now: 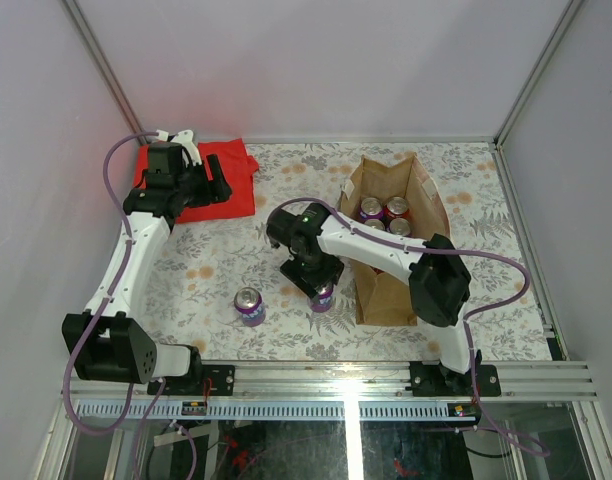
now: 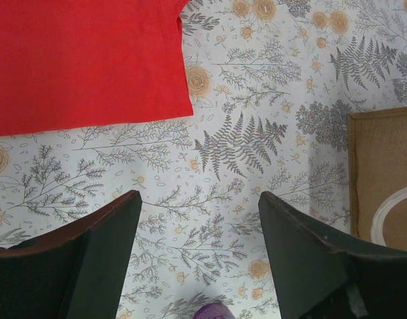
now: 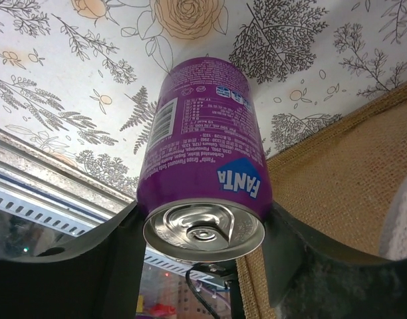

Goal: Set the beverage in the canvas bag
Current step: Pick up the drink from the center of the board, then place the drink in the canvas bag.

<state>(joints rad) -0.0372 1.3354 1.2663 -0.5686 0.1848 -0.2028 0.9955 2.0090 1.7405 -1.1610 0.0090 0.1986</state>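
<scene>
My right gripper [image 1: 320, 283] is shut on a purple Fanta can [image 1: 323, 297], its fingers pressed to both sides of the can [image 3: 203, 153] just left of the canvas bag. The can still rests on the table. The tan canvas bag [image 1: 386, 290] stands open at centre right and holds several red and purple cans [image 1: 384, 210]. Its wall shows in the right wrist view [image 3: 350, 173] and the left wrist view [image 2: 383, 173]. A second purple can [image 1: 250, 305] stands on the table to the left. My left gripper [image 1: 212, 180] is open and empty [image 2: 198, 199] over the table beside the red cloth.
A flat red cloth [image 1: 221, 185] lies at the back left, also in the left wrist view [image 2: 84, 60]. The floral tablecloth [image 1: 286, 170] covers the table. White walls enclose the back and sides. A metal rail [image 1: 336, 378] runs along the near edge.
</scene>
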